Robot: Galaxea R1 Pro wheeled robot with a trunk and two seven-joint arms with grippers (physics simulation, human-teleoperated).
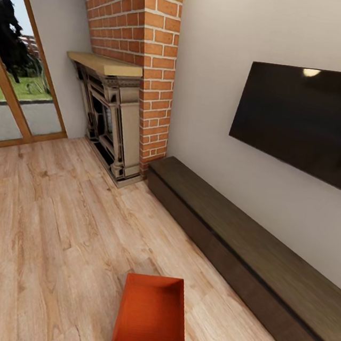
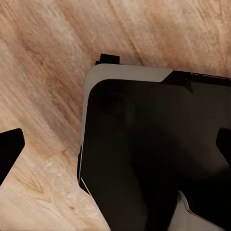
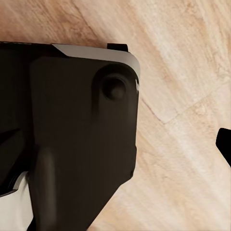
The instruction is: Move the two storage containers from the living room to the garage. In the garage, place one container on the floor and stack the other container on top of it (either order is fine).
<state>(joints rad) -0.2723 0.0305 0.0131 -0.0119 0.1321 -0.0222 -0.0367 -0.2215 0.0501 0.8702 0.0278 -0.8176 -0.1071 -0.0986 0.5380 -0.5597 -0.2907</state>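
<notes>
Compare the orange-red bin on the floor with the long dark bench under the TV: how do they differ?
The storage container is orange-red, short and open-topped, showing its inside; the dark bench is dark brown, long and closed on top. The container stands free on the wood plank floor, apart from the wall; the bench runs along the wall below the TV. Both are rectangular, low and rest on the floor.

Light wood plank floor (image 1: 49, 230), bearing one orange-red storage container (image 1: 151, 321), open side up, near the long dark bench (image 1: 247, 245).
</notes>
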